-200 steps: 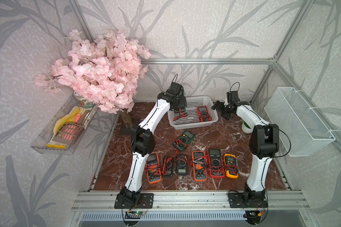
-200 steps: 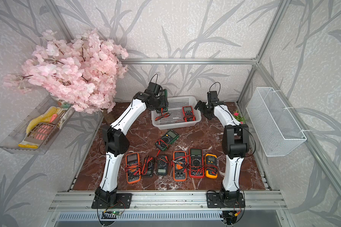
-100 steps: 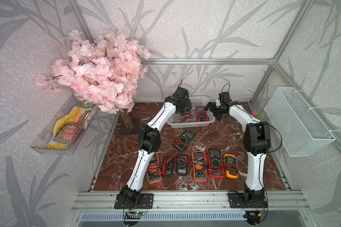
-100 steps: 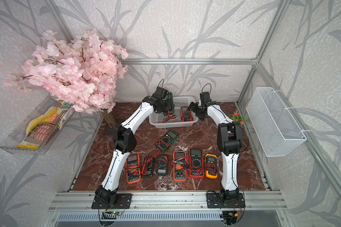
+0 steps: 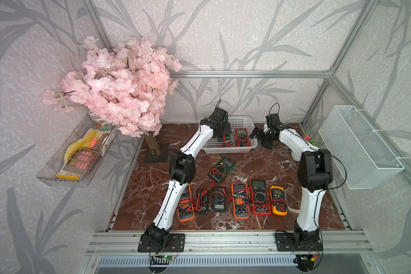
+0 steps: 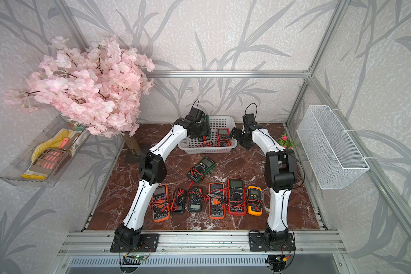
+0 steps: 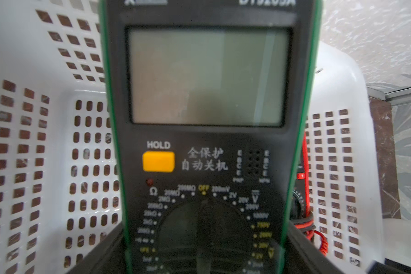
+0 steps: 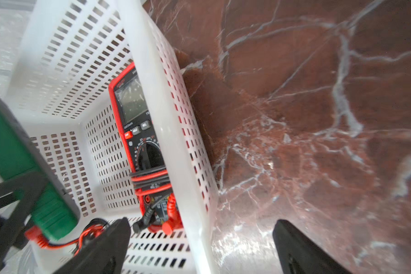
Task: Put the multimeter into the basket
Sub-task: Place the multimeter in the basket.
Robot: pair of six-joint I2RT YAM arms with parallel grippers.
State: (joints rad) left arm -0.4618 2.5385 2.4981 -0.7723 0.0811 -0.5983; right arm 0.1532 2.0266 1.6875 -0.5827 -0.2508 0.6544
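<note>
My left gripper [image 5: 223, 132] [image 7: 205, 256] is shut on a black multimeter with green edges [image 7: 207, 95] [image 8: 14, 154]. It holds the multimeter tilted inside the left part of the white perforated basket [image 5: 230, 150] [image 6: 207, 150] [image 7: 33, 71]. Its red leads hang to the basket floor. A red multimeter [image 5: 241, 135] [image 8: 138, 132] lies in the basket's right part. My right gripper [image 5: 259, 138] [image 8: 201, 221] stands open astride the basket's right wall [image 8: 176, 118], one finger inside and one over the table.
A green multimeter [image 5: 222, 168] lies loose mid-table, and several more [image 5: 233, 200] sit in a row near the front. A pink blossom tree [image 5: 119, 87] stands back left, a small flower pot [image 5: 307, 138] back right. On the walls hang a wire-mesh basket [image 5: 358, 147] and a clear tray [image 5: 76, 154].
My left gripper has come down into the basket with the green-edged multimeter. My right gripper has moved left and down to the basket's right wall.
</note>
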